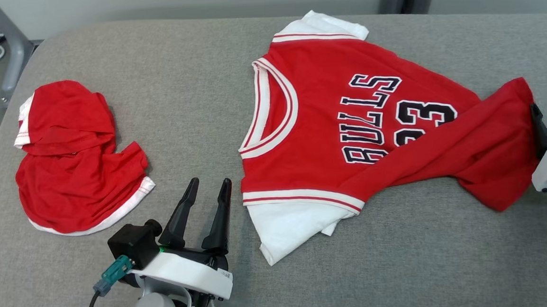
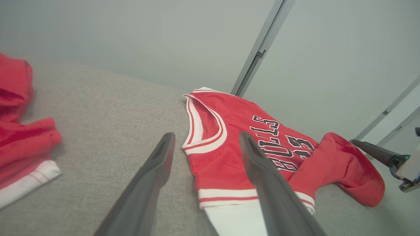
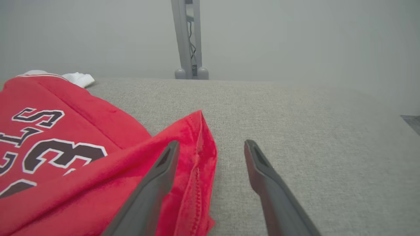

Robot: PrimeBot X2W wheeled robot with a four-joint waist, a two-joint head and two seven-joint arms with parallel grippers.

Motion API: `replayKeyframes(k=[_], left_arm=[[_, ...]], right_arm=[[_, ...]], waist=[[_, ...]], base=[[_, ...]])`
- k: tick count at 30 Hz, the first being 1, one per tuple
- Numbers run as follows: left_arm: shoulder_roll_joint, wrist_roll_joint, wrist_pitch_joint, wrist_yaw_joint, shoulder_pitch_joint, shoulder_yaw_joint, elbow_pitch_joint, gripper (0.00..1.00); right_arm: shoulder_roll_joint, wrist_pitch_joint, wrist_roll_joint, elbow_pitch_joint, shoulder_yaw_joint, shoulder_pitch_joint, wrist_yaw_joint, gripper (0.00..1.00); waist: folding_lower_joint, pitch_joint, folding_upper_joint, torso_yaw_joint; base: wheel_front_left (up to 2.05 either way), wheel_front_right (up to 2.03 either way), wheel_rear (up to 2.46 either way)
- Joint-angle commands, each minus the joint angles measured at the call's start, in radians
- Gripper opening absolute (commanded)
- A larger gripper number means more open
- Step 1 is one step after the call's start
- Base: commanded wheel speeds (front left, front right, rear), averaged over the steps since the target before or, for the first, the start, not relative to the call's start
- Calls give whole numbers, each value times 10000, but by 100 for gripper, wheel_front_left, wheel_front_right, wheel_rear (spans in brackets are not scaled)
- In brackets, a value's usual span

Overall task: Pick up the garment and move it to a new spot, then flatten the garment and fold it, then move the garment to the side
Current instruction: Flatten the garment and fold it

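Red jersey (image 1: 322, 136) crosswise, neck leftward (hem folded over); left gripper (image 1: 210, 180) agape; right gripper (image 3: 211, 142) agape, empty

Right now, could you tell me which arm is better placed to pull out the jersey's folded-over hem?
Probably the right: the right gripper stands open beside the folded hem, while the left gripper sits open by the white sleeve, at the other end of the jersey.
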Motion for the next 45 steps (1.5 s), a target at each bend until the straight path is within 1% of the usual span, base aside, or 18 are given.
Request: replayKeyframes(k=[1, 3, 4, 5, 7, 12, 14, 17, 20, 24, 27, 30, 32, 35, 38, 41, 45], left_arm=[[34, 36, -33, 9, 59, 59, -18, 100], [37, 52, -33, 29, 136, 92, -31, 100], [37, 52, -33, 29, 136, 92, -31, 100], [38, 88, -33, 49, 198, 121, -36, 100], [37, 121, -33, 59, 239, 138, -31, 100], [38, 202, -33, 105, 463, 255, -21, 100], [38, 223, -33, 89, 531, 309, -23, 100], [39, 267, -33, 70, 601, 334, 68, 100], [39, 328, -33, 76, 583, 354, 233, 100], [39, 349, -16, 205, 547, 290, 665, 100], [36, 266, 202, 259, 459, 182, 1060, 100], [36, -89, 731, 117, 418, -86, 1341, 100], [108, -162, 1012, 3, 387, -341, 1404, 100], [361, -125, 1303, -73, 402, -654, 1438, 100], [597, 62, 1606, -105, 450, -1055, 1420, 100], [818, 26, 1985, -118, 564, -1268, 1401, 100], [863, -50, 2250, 113, 574, -1222, 1435, 100]], right_arm=[[43, -273, 203, -200, -59, 322, -3, 100], [122, -503, 401, -557, -75, 648, -3, 100], [122, -503, 401, -557, -75, 648, -3, 100], [90, -656, 518, -968, -193, 1026, -3, 100], [155, -768, 637, -1408, -388, 1520, -3, 100], [575, -870, 756, -2762, -869, 2852, -3, 100], [876, -878, 779, -3370, -1038, 3350, -3, 100], [1202, -880, 550, -4099, -1240, 3982, -3, 100], [1425, -882, 238, -4523, -1257, 4333, -3, 100], [1657, -881, 17, -4851, -1304, 4513, -3, 100], [1764, -866, -110, -4980, -1312, 4535, -3, 100], [1830, -865, -182, -5084, -1335, 4520, -3, 100], [1860, -865, -235, -5137, -1368, 4540, -3, 100], [1908, -865, -285, -5192, -1405, 4579, -3, 100], [1912, -866, -332, -5225, -1472, 4599, -3, 100], [1909, -866, -353, -5226, -1523, 4613, -3, 100], [1976, -866, -433, -5208, -1522, 4561, -3, 100]], waist=[[0, -287, -1, -375], [0, -435, -1, -621], [0, -435, -1, -621], [0, -560, -1, -844], [0, -673, -1, -1020], [0, -931, -1, -1354], [0, -992, -1, -1452], [0, -1016, -1, -1525], [0, -1027, -1, -1564], [0, -1005, -1, -1582], [0, -963, -1, -1586], [0, -887, -1, -1590], [0, -842, -1, -1591], [0, -776, -1, -1595], [0, -725, -1, -1584], [0, -698, -1, -1564], [0, -675, -1, -1562]], base=[[0, 0, 0], [0, 0, 0], [0, 0, 0], [0, 0, 0], [0, 0, 0], [0, 0, 0], [0, 0, 0], [0, 0, 0], [0, 0, 0], [0, 0, 0], [0, 0, 0], [0, 0, 0], [0, 0, 0], [0, 0, 0], [0, 0, 0], [0, 0, 0], [0, 0, 0]])
